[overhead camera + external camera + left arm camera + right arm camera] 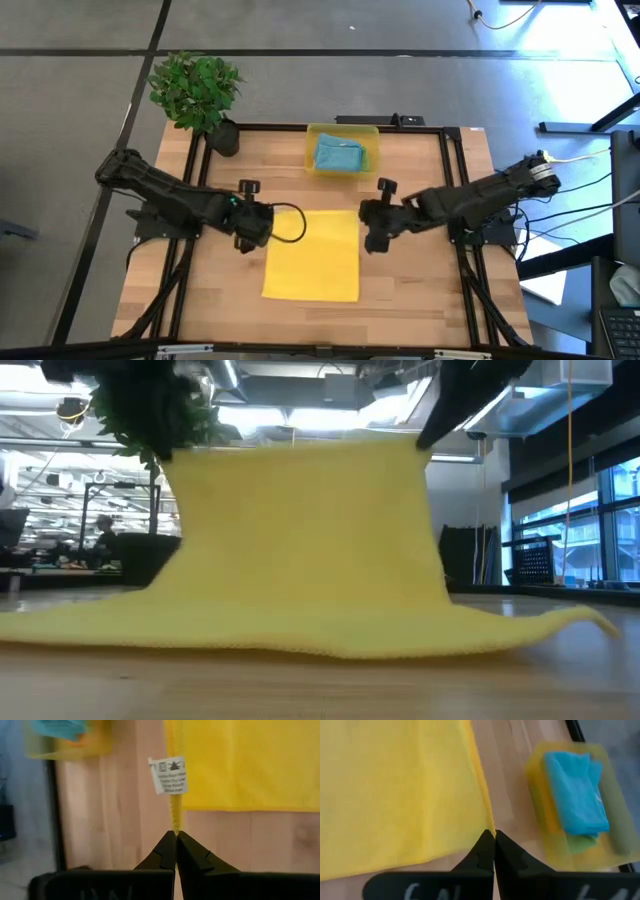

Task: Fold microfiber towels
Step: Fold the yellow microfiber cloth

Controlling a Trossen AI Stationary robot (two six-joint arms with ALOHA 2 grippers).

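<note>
A yellow microfiber towel [312, 258] is held up by its two far corners, while its near part [300, 635] lies spread on the wooden table. My left gripper [258, 234] is shut on the far left corner and my right gripper [370, 238] on the far right corner. Both point slanting down. A white care label [169, 775] hangs from the towel's edge near the left gripper. A teal-blue towel [340, 154] lies folded on top of other cloths in the yellow bin [312, 135] at the far middle. My left gripper pinches the yellow towel's far left corner [175, 822] between its two fingers, slanting down from the table's left. The edge runs taut from the fingers up past the label. The towel sags from the hold, its near part on the table. My right gripper pinches the towel's far right corner [490, 827] between its two fingers, slanting down from the table's right. The cloth spreads away from the fingers, and its near part rests on the table.
A potted green plant [197, 92] stands at the table's far left corner. The black frame rail [455, 180] runs around the tabletop. Bare wood [420, 290] shows on either side of the yellow towel.
</note>
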